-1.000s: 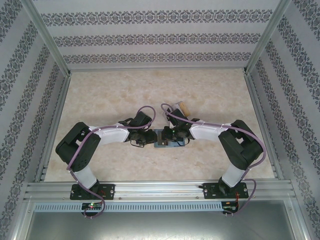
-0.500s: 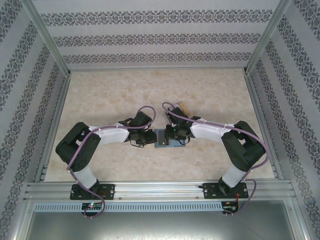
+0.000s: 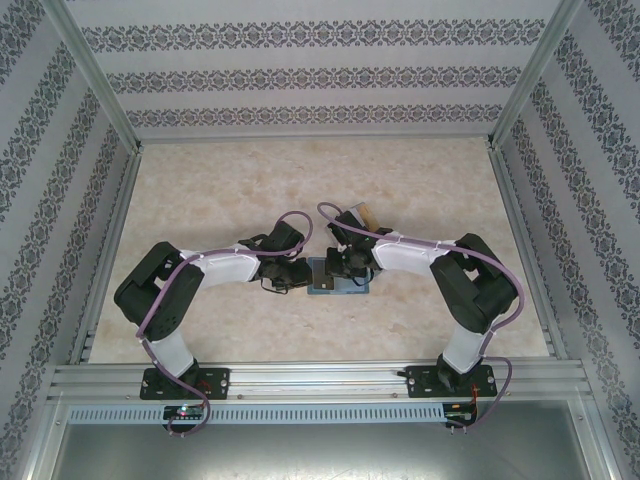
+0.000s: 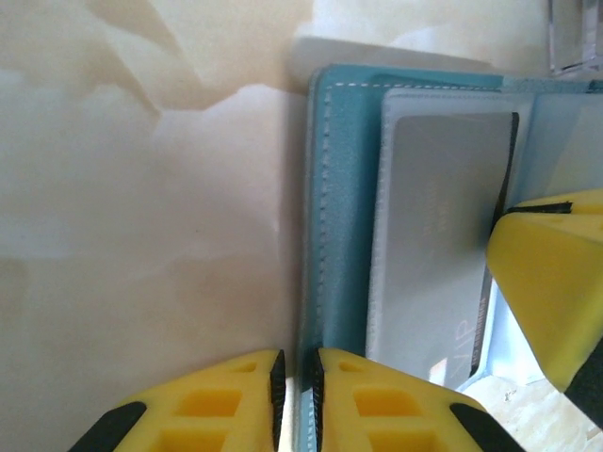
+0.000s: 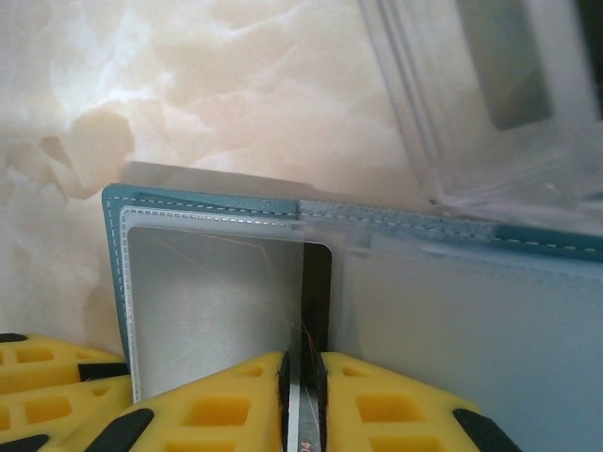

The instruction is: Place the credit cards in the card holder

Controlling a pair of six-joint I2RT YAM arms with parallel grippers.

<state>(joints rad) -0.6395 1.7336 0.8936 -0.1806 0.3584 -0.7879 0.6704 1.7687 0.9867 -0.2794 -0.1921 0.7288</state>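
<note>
Both arms meet mid-frame in the top view, over the card holder [image 3: 328,287], which lies open on the marble-look table [image 3: 220,180].

The left gripper [image 4: 294,365] is at the bottom of its own view. Its jaws are clenched on the teal stitched edge of the card holder [image 4: 325,188], pinning it in place, I'd say. The right gripper [image 5: 301,369] is bottom centre of its view, jaws clamped on a thin grey card [image 5: 317,292] whose far end sits under the clear pocket of the pale lining.

From the left wrist, what I take for that same grey card [image 4: 433,235] looks most of the way into the pocket. One of the right arm's yellow fingers [image 4: 551,273] is at its right-hand end.

So one card is going in, nearly seated by my reading, with a last push and a release to come.

Upper right of the right wrist view, clear sleeves [image 5: 471,94] lie beside the holder, and I can't tell whether they carry cards. A tan object [image 3: 365,213] sits just above the right wrist in the top view, possibly another card waiting. I can't read how many remain.
</note>
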